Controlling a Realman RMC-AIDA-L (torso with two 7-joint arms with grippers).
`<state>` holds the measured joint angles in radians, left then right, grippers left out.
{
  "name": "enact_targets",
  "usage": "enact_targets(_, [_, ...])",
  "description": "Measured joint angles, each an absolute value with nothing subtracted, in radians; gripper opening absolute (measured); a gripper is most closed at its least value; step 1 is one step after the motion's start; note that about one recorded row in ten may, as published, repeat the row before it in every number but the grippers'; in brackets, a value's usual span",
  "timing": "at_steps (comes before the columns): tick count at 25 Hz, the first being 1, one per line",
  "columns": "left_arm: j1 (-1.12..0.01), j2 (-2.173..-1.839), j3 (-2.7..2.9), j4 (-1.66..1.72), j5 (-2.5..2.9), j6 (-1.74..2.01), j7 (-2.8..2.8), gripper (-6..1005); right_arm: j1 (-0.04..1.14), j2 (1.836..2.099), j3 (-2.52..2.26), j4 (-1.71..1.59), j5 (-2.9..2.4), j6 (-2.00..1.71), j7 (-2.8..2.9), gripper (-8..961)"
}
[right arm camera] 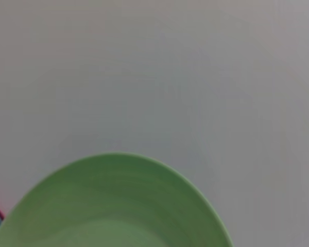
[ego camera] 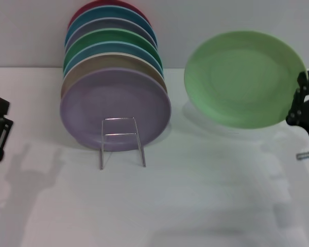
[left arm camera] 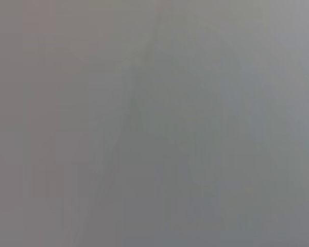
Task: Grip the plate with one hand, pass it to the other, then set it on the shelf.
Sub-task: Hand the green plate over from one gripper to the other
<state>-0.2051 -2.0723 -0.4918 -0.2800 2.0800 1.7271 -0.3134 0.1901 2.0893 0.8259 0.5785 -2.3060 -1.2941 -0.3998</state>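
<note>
The light pastel-green plate (ego camera: 244, 77) is held tilted above the white table at the right, its shadow below it. My right gripper (ego camera: 298, 102) is shut on the plate's right rim. The plate also fills the lower part of the right wrist view (right arm camera: 113, 206). My left gripper (ego camera: 0, 126) hangs at the far left edge, well away from the plate and holding nothing. The silver wire rack (ego camera: 122, 140) stands at centre-left in front of a row of plates. The left wrist view shows only a blank grey surface.
Several coloured plates stand leaning behind the rack, a lavender one (ego camera: 116, 110) in front, with tan, blue, darker green and red ones behind it. A pale wall runs along the back. The white table (ego camera: 195, 195) stretches toward me.
</note>
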Motion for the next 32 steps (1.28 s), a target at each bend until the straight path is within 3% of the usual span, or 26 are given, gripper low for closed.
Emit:
enact_targets(9, [-0.192,-2.071,-0.300,-0.286,2.080,1.766,-0.307,782,0.113,2.092,0.532,0.583,-2.147,-1.465,-0.482,24])
enact_targets(32, [-0.190,-2.079,-0.140,-0.297,2.080,1.654,-0.139,779,0.100,2.092,0.173,0.711,-1.974,-1.550,-0.741,23])
